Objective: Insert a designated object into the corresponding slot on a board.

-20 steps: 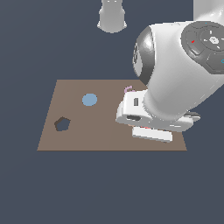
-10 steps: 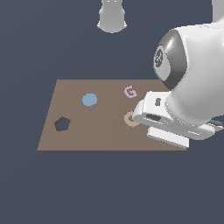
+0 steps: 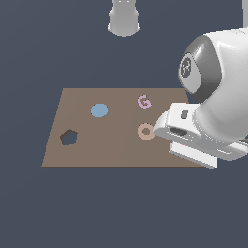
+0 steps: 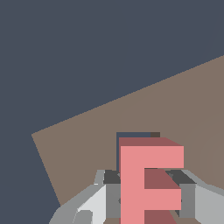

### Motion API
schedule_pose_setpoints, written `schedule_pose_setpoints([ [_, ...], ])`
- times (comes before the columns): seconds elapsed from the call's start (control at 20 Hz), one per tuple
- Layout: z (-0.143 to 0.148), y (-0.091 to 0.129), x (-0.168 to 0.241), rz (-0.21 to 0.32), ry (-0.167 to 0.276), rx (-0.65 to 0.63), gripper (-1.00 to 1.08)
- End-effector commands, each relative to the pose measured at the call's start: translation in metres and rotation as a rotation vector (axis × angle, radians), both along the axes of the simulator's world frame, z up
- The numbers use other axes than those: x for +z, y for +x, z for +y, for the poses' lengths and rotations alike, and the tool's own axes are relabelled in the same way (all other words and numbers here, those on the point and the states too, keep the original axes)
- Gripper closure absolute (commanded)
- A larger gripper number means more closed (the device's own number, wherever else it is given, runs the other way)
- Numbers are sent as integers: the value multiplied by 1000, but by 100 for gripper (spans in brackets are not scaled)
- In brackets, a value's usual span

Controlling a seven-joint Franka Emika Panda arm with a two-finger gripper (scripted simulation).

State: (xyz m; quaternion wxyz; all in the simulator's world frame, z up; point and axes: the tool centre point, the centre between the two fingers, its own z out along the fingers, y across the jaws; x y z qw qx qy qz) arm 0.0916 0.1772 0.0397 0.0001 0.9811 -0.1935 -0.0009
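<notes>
One flat brown rectangular board [image 3: 116, 145] carries one pale pink letter G [image 3: 144, 101], one tan ring [image 3: 146, 131], one light blue disc [image 3: 99, 110] and one dark pentagon-shaped recess [image 3: 69, 137]. My gripper [image 4: 146, 186] is clamped on one salmon-red E-shaped block [image 4: 148, 179], held above the board near its corner. A dark recess [image 4: 135, 135] shows just behind the block. The G is the only writing I can read on the board.

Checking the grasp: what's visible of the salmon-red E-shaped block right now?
Only the wrist view shows the salmon-red E-shaped block: a flat, matte, solid-looking letter with darker side faces. Its lower edge is cut off by the frame. It sits between the grey gripper fingers, apparently clamped, above the brown board. A dark recess shows just behind it. In the exterior view the arm hides it.
</notes>
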Motion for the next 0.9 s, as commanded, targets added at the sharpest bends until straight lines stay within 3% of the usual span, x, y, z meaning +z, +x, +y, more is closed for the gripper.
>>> schedule_pose_setpoints([
  [0.0, 0, 0, 0, 0, 0, 0, 108],
  [0.35, 0, 1, -10, 0, 0, -3, 108],
  [0.4, 0, 1, -10, 0, 0, -3, -92],
  [0.85, 0, 1, -10, 0, 0, -3, -92],
])
